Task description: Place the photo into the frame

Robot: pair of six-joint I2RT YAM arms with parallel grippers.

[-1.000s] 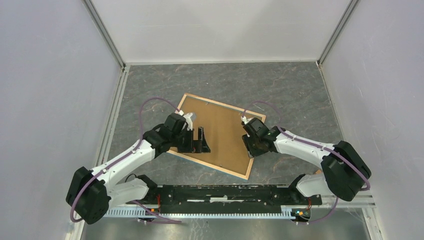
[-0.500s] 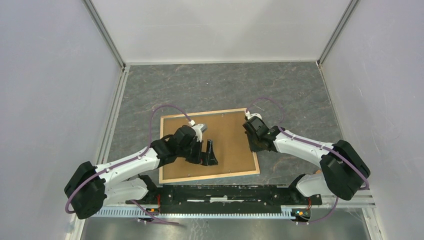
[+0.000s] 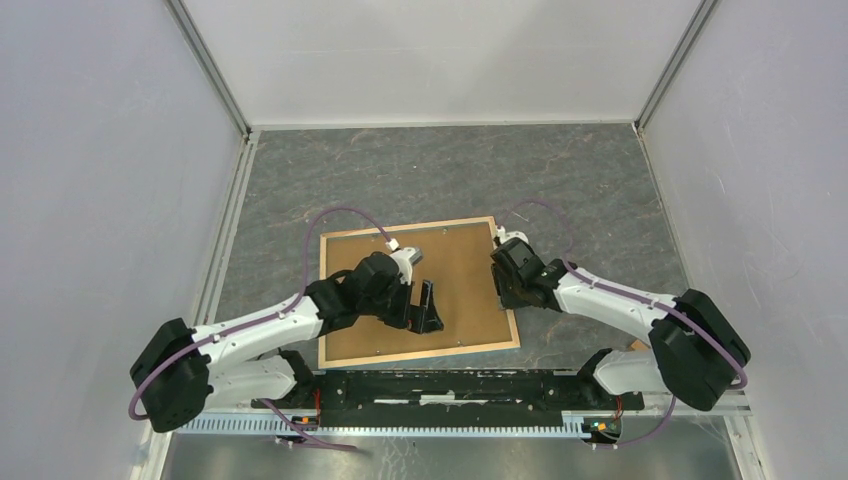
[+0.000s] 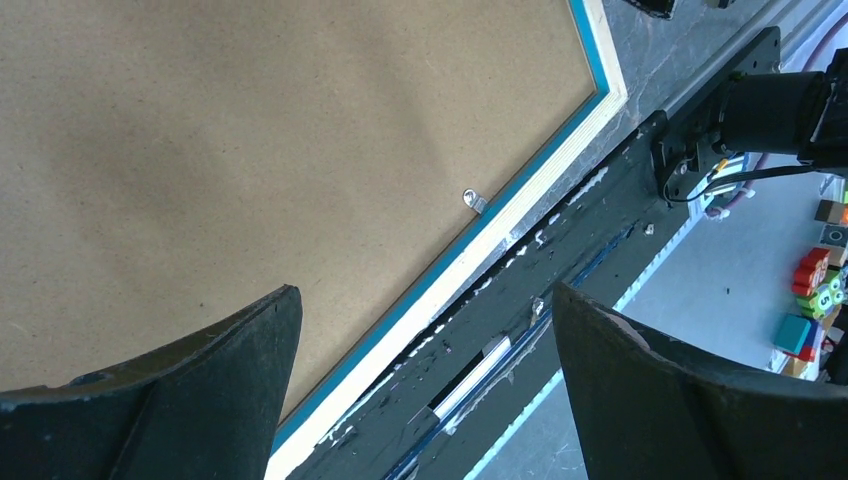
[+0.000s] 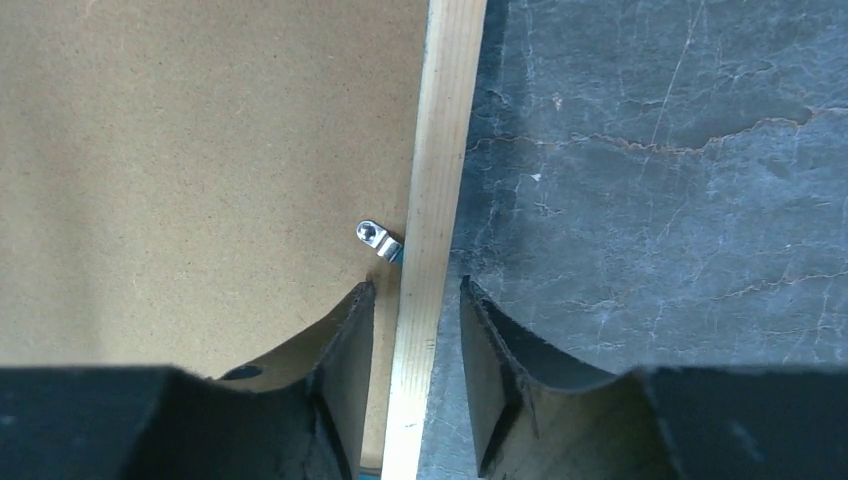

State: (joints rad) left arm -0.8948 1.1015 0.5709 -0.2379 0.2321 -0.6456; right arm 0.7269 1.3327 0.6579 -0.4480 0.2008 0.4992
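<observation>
Just one frame (image 5: 443, 150), flat and back up on the grey table (image 3: 600, 190), toward the near edge. Shows a light wood rim with a blue inner edge, filled by one brown backing board (image 3: 455, 270). Two grippers over it. Left gripper (image 4: 425, 295): hangs above the board's near part, fingers spread wide, gripping nothing. Right gripper (image 5: 415, 288): straddles the right rim, one finger over the board, the other over the table, fingers apart and not pinching the wood. Two metal fasteners counted at close range: one clip (image 4: 474, 200) against the near rim, a second clip (image 5: 378, 238) against the right rim, just ahead of the right fingers.
</observation>
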